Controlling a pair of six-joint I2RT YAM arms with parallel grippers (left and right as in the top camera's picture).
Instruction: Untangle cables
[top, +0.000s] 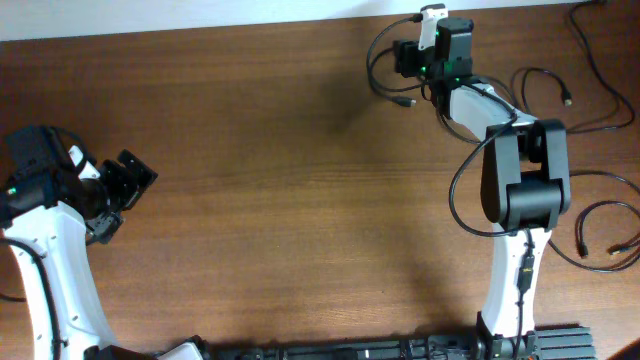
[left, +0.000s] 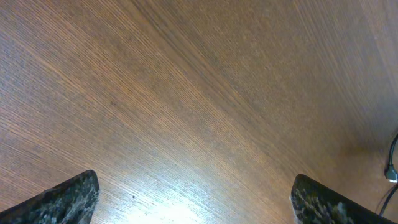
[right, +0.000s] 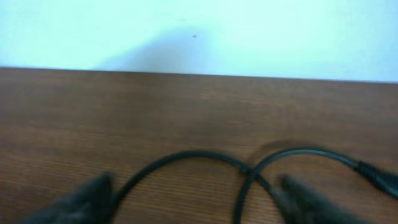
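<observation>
Several thin black cables lie along the right side of the table. One loop (top: 381, 68) curls at the far edge beside my right gripper (top: 407, 58), its plug (top: 405, 100) pointing inward. In the right wrist view two arcs of cable (right: 186, 157) cross on the wood between the blurred fingertips (right: 93, 198), and a plug end (right: 379, 176) shows at the right. My right gripper (right: 196, 200) is open over this cable and grips nothing. At the table's left, my left gripper (top: 128, 182) (left: 196, 200) is open over bare wood.
More loose cables lie behind the right arm (top: 545, 85), at the far right corner (top: 600, 60) and by the right edge (top: 605, 235). The table's far edge meets a white wall (right: 199, 31). A bit of cable (left: 392, 168) shows at the left wrist view's right edge.
</observation>
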